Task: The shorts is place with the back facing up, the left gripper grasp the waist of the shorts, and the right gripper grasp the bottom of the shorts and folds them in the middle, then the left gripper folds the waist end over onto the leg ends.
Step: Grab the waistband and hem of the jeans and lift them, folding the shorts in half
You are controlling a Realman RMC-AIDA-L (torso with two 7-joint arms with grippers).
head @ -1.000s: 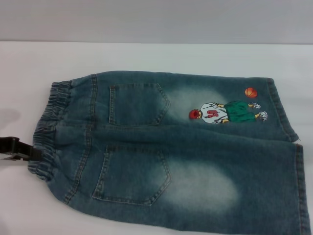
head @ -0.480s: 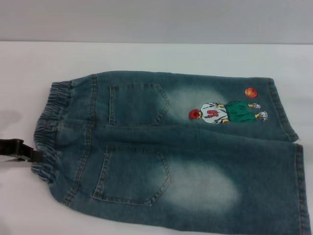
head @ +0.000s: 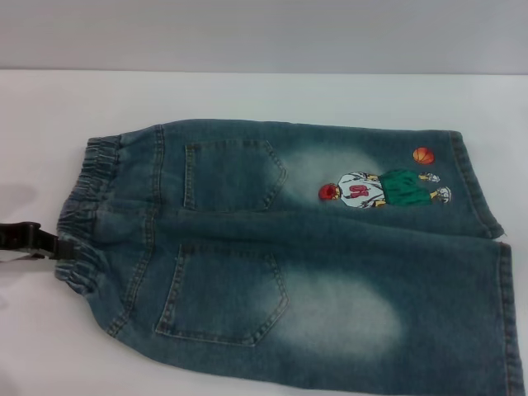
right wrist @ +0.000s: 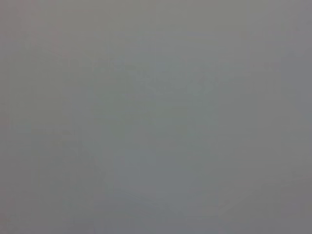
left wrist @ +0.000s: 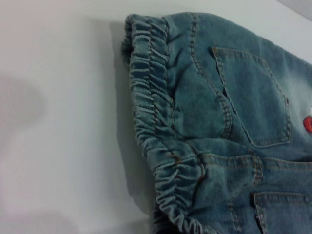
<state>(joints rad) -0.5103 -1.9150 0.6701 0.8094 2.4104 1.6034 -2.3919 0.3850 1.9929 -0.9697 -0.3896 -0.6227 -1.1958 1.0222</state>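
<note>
Shorts [head: 305, 256] lie flat on white table [head: 247, 95], back up, both patch pockets showing. Waist [head: 82, 214] at one end, leg ends [head: 478, 190] at the other, cartoon player [head: 379, 190] near a hem. Left claw [head: 56, 246] touches the waist's near part, clenched on waist. Right claw out of sight.
</note>
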